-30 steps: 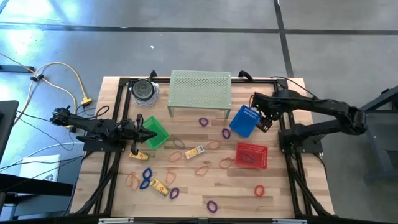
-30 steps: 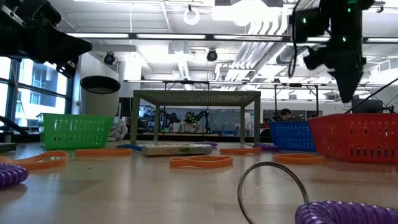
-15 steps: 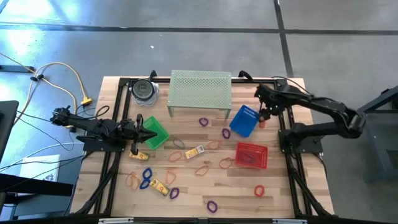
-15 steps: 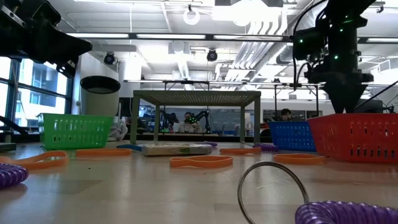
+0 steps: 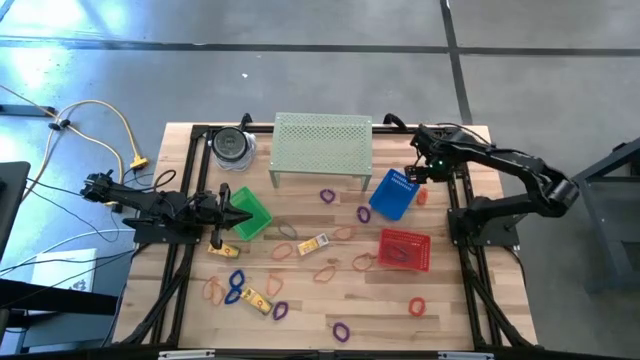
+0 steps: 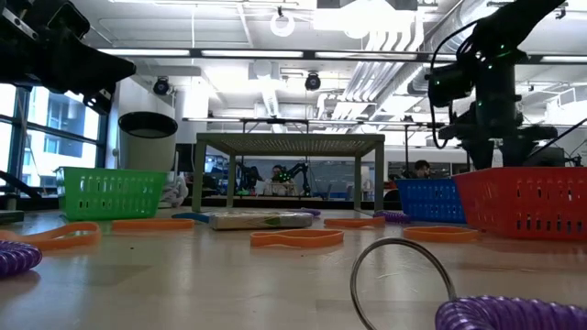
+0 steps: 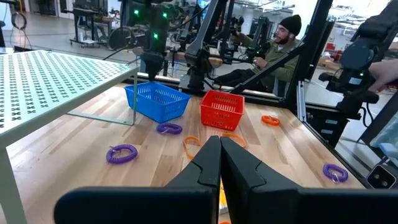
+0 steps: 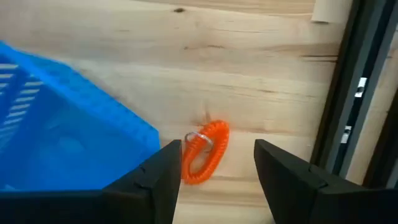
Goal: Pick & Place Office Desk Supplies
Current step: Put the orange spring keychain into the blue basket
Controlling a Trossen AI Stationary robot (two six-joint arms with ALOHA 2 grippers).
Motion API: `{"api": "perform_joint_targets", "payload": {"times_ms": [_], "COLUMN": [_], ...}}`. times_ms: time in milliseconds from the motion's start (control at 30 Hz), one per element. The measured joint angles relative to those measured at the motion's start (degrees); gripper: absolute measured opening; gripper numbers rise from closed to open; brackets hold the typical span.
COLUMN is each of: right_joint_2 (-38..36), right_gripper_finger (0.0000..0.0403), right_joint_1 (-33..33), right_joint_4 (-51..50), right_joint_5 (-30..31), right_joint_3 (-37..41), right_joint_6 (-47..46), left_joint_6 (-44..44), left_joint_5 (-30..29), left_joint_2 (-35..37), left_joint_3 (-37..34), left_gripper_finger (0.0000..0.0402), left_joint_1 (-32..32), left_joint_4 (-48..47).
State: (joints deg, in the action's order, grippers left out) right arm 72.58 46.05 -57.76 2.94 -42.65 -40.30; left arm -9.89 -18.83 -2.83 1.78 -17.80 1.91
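Observation:
My right gripper point(image 5: 420, 177) points down, open, just right of the blue basket point(image 5: 392, 194). In the right wrist view its fingers point(image 8: 163, 163) stand on either side of an orange coiled band point(image 8: 205, 152) with a metal ring, which lies flat on the wood; they are above it and do not touch it. My left gripper point(image 5: 236, 213) waits shut at the table's left, next to the green basket point(image 5: 252, 212). Purple point(image 5: 327, 196), blue point(image 5: 235, 281) and tan point(image 5: 327, 272) bands and yellow pieces point(image 5: 315, 243) lie scattered on the table.
A red basket point(image 5: 405, 249) stands near the blue one. A pale green perforated stand point(image 5: 322, 145) and a dark-lidded jar point(image 5: 231, 146) are at the far edge. A black frame rail point(image 8: 348, 93) runs close beside the orange band. A person sits beyond the table point(image 7: 283, 43).
My right gripper has swung from over the blue basket's right corner toward the table's far edge and sunk lower beside that basket, rolling about its own axis as it went.

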Motion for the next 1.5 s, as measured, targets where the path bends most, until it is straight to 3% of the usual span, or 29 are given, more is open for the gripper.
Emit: {"api": "perform_joint_targets", "payload": {"times_ms": [533, 1500], "right_joint_2": [2.93, 2.71], "right_gripper_finger": [0.0176, 0.0172], "right_joint_1": [0.21, 0.20], "right_joint_4": [10.03, 14.29], "right_joint_5": [-0.47, -2.94], "right_joint_3": [7.24, 12.66], "right_joint_6": [-2.32, -2.38], "left_joint_6": [-0.22, -0.20], "left_joint_5": [0.00, 0.02], "left_joint_2": [0.00, 0.00], "left_joint_3": [0.02, 0.02], "left_gripper_finger": [0.0000, 0.0000], "left_joint_1": [0.00, 0.02], "left_joint_4": [-0.13, -0.26]}}
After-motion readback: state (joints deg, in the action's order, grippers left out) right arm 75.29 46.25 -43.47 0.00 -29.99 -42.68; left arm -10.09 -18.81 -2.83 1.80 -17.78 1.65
